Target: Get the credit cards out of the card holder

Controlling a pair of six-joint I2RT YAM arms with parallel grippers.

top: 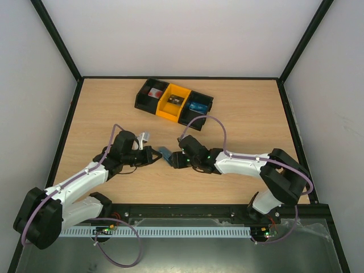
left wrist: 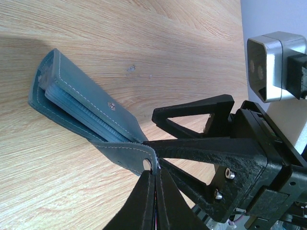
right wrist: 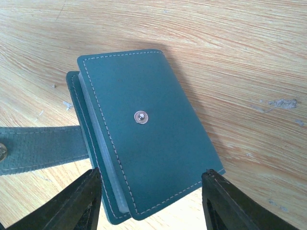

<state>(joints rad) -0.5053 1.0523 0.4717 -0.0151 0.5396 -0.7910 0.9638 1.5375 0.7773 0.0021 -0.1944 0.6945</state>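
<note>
The slate-blue card holder (top: 165, 153) lies on the table between both grippers. In the right wrist view it (right wrist: 148, 143) is folded closed, snap stud up, with pale card edges (right wrist: 100, 143) showing between the covers. Its strap tab (right wrist: 43, 148) is unsnapped and stretches left. My left gripper (left wrist: 156, 172) is shut on the end of this tab (left wrist: 127, 160), next to its snap hole. My right gripper (right wrist: 151, 194) is open, one finger on each side of the holder's near end, not clamping it. In the top view the left gripper (top: 153, 155) and right gripper (top: 177, 159) face each other.
A tray of black and yellow compartments (top: 170, 111) stands at the back middle, with a red-and-white item (top: 152, 92) and a brighter blue item (top: 198, 106) in it. Black frame rails edge the wooden table. The right wrist's silver camera (left wrist: 276, 64) shows in the left wrist view.
</note>
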